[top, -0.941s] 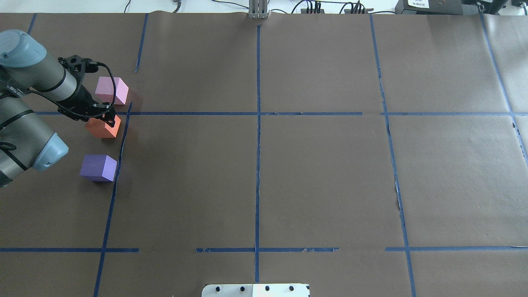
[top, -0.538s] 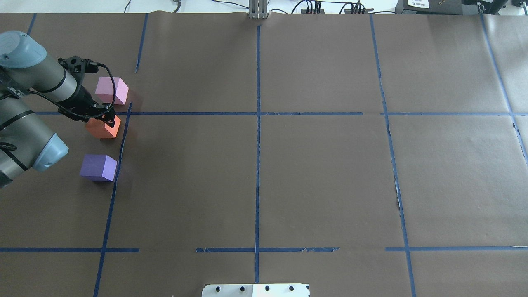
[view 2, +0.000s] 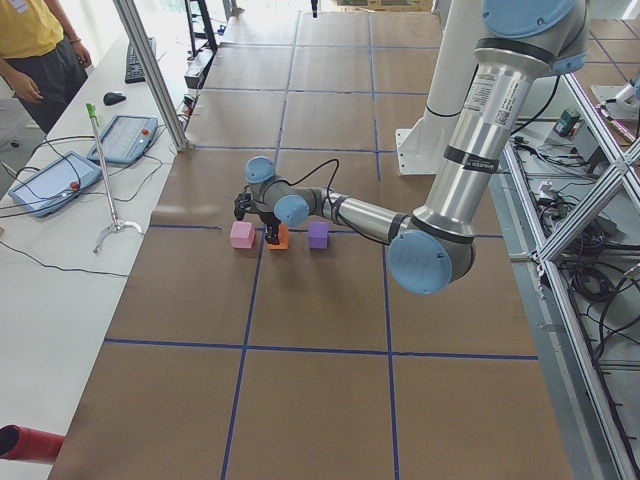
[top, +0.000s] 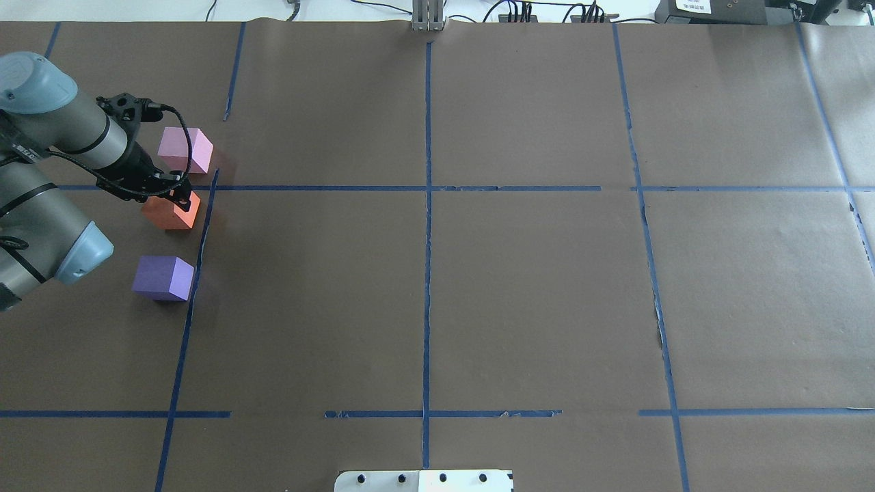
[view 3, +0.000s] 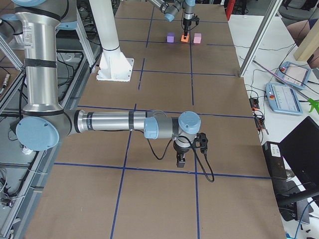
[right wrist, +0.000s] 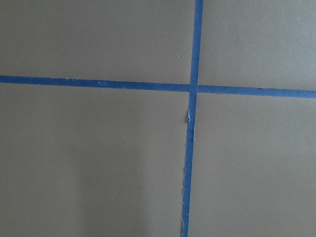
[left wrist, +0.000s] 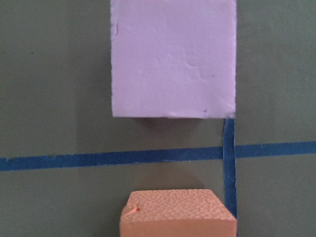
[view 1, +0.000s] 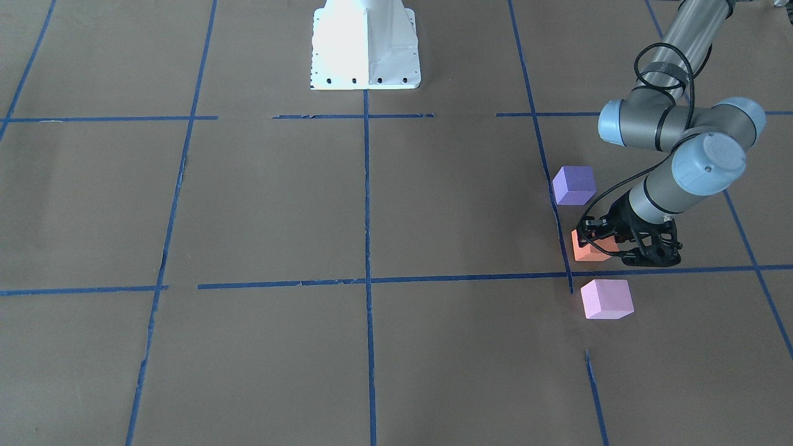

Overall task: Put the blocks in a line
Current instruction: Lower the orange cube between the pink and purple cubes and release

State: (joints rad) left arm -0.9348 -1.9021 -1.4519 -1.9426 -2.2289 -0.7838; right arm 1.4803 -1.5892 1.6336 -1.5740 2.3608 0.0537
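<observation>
Closest to the camera at my right-hand end of the bench [top: 533, 287], the right end effector [view 3: 180, 162] hangs low over the brown paper, pointing straight down. Its wrist camera shows nothing but a crossing of blue tape lines [right wrist: 192, 89]. It appears only in this side view, so I cannot tell whether its fingers are apart or together.

At the far, left end of the bench sit the three blocks, which I take here from the robot's side outward. First is the purple block [top: 163, 277], standing alone just beside a long blue tape line. Next is the orange block [top: 167, 214], set apart from the purple one and hard against the same tape line. The left end effector [top: 181, 196] is down on top of it, with its black fingers at the block's far upper edge. I cannot tell whether they are clamping the foam, opening or merely standing at it (the wrist camera shows only the pink block and part of the orange one, not the fingers). A cross line of tape runs just beyond the orange block. Past that line lies the pink block [top: 183, 149], clear of both the orange block and the arm. The three blocks form a loose, slightly slanted row with gaps between them.
</observation>
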